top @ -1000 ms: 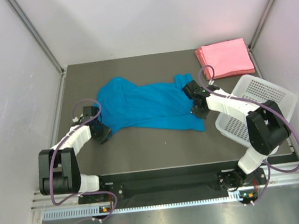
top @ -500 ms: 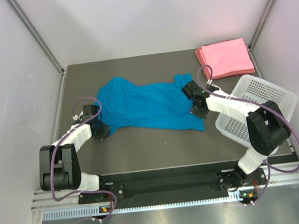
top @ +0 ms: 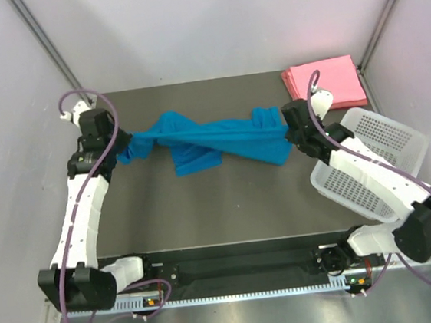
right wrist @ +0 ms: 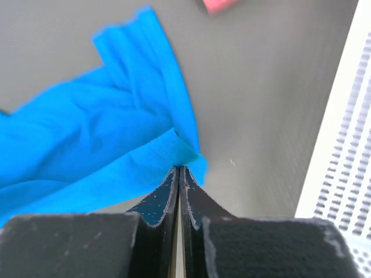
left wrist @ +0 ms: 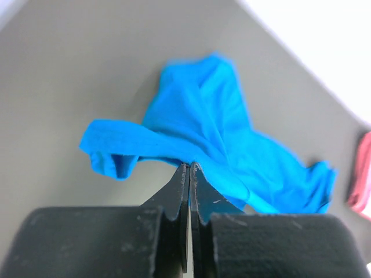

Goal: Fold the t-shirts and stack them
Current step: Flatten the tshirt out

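The bright blue t-shirt (top: 205,139) hangs stretched between my two grippers above the dark table, sagging in the middle. My left gripper (top: 119,144) is shut on its left edge, seen in the left wrist view (left wrist: 189,166) with the blue shirt (left wrist: 214,127) draped below. My right gripper (top: 289,128) is shut on its right edge, seen in the right wrist view (right wrist: 178,168) with the shirt (right wrist: 98,145) spreading left. The folded pink t-shirts (top: 323,83) lie stacked at the far right corner.
A white perforated basket (top: 369,157) sits tilted at the right, beside my right arm, its wall in the right wrist view (right wrist: 348,133). Grey walls close in the table (top: 229,214) on the left, far and right sides.
Both grippers have lifted off the table and moved toward the far side, raising the blue shirt, which was lying spread flat, into a stretched hanging band.
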You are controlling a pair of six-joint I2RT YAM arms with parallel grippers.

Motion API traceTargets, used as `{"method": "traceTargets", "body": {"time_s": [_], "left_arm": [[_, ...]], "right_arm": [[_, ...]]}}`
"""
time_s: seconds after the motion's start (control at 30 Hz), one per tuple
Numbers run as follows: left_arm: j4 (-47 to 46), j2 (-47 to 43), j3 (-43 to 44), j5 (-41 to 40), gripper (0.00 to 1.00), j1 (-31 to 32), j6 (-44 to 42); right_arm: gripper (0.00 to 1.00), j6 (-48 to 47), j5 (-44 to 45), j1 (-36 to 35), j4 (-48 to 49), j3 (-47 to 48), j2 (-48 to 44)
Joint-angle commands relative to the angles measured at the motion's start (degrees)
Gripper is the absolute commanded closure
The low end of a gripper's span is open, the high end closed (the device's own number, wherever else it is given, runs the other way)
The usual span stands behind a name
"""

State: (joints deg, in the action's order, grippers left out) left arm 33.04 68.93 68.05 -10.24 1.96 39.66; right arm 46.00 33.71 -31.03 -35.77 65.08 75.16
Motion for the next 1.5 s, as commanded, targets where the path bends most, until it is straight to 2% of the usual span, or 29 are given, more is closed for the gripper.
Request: {"method": "traceTargets", "body": {"time_s": [0.0, 0.23, 0.47, 0.6, 0.7, 0.87, 1.03, 1.17, 1.3, 1.47], "left_arm": [[3.35, -3.18, 4.54, -5.32, 1.0, -0.11, -3.53], [2.91, -4.68, 13.76, 0.91, 1.0, -0.11, -5.02], [8.7, -3.8, 29.93, 4.17, 1.0, -0.02, -9.6], [10.64, -5.55, 37.49, 9.61, 1.0, -0.02, -11.1], [10.73, -8.45, 39.25, 17.51, 1.0, -0.02, -9.69], [9.34, -10.65, 43.04, 24.82, 1.0, -0.02, -7.58], [6.17, -6.45, 41.99, 27.02, 1.0, -0.02, -8.1], [5.29, 0.49, 43.65, 25.54, 1.0, -0.02, -12.84], [2.66, 6.91, 50.06, 20.02, 1.0, -0.11, -16.89], [-4.46, 13.33, 58.57, 14.03, 1.0, -0.11, -19.53]], "right_arm": [[1.0, -6.62, 4.08, -0.7, 4.13, 2.16, -4.57], [1.0, -14.95, 0.66, -0.7, 9.57, 4.35, -12.91], [1.0, -19.28, -4.35, -0.7, 11.68, 12.7, -20.21], [1.0, -20.42, -13.99, -0.7, 16.15, 13.58, -28.37], [1.0, -19.55, -18.93, -0.88, 18.18, 13.5, -32.6], [1.0, -16.91, -19.65, -0.7, 17.67, 13.23, -39.91], [1.0, -19.89, -17.81, -0.61, 13.09, 17.71, -35.0], [1.0, -22.88, -18.33, -0.7, 16.85, 19.38, -27.71], [1.0, -25.69, -16.93, -0.7, 22.65, 23.5, -16.4], [1.0, -28.59, -14.73, -0.61, 23.47, 38.26, -3.19]]}}
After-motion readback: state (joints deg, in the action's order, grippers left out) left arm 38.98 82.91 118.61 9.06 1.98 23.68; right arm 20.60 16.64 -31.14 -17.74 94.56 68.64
